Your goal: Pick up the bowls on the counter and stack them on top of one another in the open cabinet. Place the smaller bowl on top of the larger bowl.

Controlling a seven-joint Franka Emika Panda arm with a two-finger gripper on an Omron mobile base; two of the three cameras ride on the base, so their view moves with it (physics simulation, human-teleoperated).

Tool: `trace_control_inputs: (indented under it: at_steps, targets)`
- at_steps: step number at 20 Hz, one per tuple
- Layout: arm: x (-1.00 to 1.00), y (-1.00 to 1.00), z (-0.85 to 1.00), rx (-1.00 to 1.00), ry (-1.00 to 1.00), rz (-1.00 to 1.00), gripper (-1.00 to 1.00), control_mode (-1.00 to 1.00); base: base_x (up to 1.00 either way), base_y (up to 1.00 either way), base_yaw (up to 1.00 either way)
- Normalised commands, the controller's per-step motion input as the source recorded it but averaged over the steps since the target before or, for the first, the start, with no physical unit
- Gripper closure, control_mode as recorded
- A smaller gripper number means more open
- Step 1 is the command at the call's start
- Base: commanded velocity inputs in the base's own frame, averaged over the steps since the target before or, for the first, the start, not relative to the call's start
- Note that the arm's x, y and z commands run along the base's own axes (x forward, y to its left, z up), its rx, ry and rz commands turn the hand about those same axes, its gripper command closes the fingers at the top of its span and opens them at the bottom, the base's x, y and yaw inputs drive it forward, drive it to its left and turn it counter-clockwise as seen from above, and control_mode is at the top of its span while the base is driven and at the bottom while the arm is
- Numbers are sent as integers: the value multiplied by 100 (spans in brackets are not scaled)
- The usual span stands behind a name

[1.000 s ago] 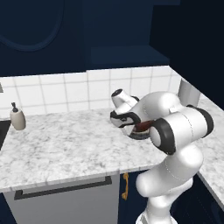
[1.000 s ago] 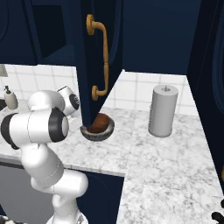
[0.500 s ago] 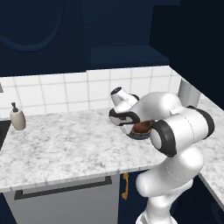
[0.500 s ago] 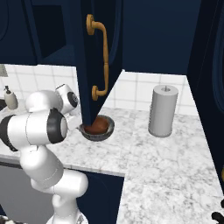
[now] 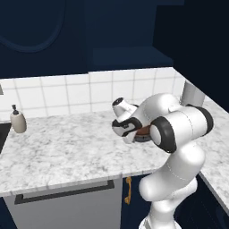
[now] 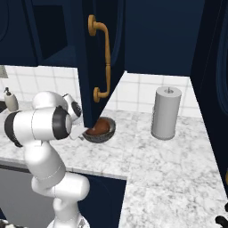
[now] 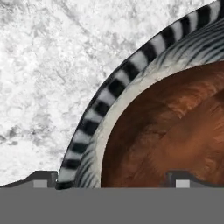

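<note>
On the counter (image 6: 147, 156), the smaller bowl (image 6: 98, 128) sits inside the larger bowl (image 6: 107, 135).

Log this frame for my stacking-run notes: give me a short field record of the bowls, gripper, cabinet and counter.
smaller bowl: reddish-brown, sitting inside the larger bowl
larger bowl: dark grey with a striped rim, resting on the counter
counter: white marble look
gripper: open, fingertips straddling the rim of the stacked bowls
open cabinet: door swung out above the bowls, shelf holds no bowl
nearby: grey paper towel roll and soap dispenser, both upright on the counter
</note>
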Motion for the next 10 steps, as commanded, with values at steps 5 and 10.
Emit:
trace_control_inputs:
  at_steps: [5, 10]
  targets:
    - [12, -2, -34, 0, 0, 3, 100, -100, 0, 0, 0]
    - [-38, -11, 20, 2, -8, 1, 100, -100, 0, 0, 0]
